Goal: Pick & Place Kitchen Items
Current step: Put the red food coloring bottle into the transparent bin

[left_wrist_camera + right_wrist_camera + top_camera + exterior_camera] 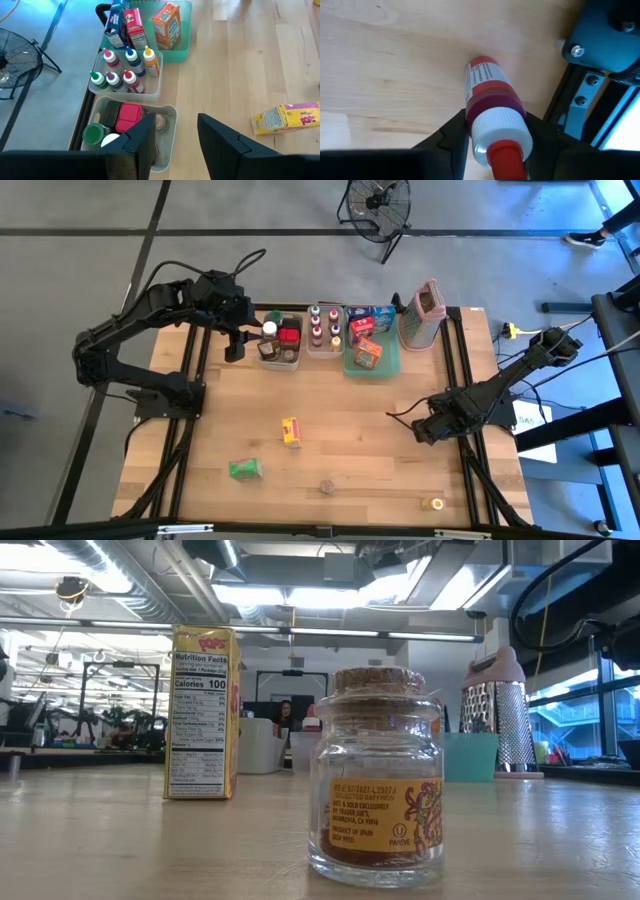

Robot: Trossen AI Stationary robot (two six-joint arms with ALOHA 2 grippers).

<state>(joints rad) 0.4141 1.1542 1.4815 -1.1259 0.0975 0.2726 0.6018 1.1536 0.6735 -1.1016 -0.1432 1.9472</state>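
Near the table's right edge, the right claw point(492, 145) is clamped around a small, light, slippery red-capped plastic bottle point(492, 107), best held mid-body. The left claw point(175, 137) hangs apart over the back-edge tubs.

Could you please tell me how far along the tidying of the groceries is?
Most bottles and boxes sit in the tubs. The right gripper has its fingers around a red bottle. Loose: the yellow box, green box, cork jar and small jar.
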